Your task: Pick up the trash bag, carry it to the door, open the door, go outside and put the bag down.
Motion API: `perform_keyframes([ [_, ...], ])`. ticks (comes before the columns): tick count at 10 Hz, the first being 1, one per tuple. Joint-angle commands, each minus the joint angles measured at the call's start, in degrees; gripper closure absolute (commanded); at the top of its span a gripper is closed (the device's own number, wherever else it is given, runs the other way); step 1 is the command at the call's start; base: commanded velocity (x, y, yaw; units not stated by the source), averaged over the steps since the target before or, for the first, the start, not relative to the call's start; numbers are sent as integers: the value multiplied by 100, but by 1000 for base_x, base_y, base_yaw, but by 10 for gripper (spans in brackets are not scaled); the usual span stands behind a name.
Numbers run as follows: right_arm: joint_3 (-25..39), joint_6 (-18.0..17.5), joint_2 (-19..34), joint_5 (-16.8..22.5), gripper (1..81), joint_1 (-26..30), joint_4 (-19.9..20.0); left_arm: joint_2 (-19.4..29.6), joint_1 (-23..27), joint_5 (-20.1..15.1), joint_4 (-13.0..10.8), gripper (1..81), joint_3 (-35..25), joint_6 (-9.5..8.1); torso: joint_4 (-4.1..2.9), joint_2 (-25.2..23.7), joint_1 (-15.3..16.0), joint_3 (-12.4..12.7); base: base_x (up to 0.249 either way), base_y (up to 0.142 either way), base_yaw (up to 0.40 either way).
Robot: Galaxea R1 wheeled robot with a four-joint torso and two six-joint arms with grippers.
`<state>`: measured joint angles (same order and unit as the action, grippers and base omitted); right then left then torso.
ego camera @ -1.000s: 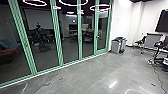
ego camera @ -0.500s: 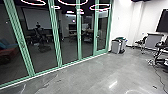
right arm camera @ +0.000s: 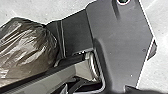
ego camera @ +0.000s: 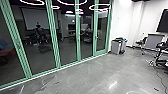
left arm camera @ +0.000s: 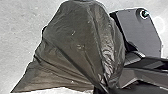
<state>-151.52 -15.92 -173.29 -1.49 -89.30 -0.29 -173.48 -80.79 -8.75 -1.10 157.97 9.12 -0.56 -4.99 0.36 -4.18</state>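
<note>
Head view shows us a green-framed glass wall (ego camera: 55, 37), which runs from about ten o'clock to just past twelve o'clock. At its far end, a narrow glass panel with a dark handle (ego camera: 96, 37) stands in line with the others. Through or in the glass, at eleven o'clock, we see a dark upright figure (ego camera: 38, 31), too unclear for us to name. Some ring lights (ego camera: 74, 2) glow pink and white high in the glass.

At one o'clock two grey bins (ego camera: 115, 47) stand side by side near the white wall (ego camera: 122, 22). At two o'clock we have a chair (ego camera: 140, 42) and, just beside it, a grey board (ego camera: 154, 41); a thin cable (ego camera: 157, 75) lies on the polished floor (ego camera: 82, 80).

In left wrist view, the dark trash bag (left arm camera: 77, 42) has its folds drawn together at our left gripper (left arm camera: 102, 90), which is clenched on it. About our right gripper, we cannot tell whether it is clenched or released.
</note>
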Motion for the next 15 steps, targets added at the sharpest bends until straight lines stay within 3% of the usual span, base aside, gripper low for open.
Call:
perform_keyframes([
  [1, 36, 19, -24, 298, 10, 267, -67, 15, 392, -311, 4, 811, 7, 29, 0, 0, 0, 0, 145, -70, 0],
  [15, 36, 19, -33, 298, 10, 267, -67, 24, 392, -311, 13, 811, 7, 29, 0, 0, 2, 0, 143, -70, 0],
])
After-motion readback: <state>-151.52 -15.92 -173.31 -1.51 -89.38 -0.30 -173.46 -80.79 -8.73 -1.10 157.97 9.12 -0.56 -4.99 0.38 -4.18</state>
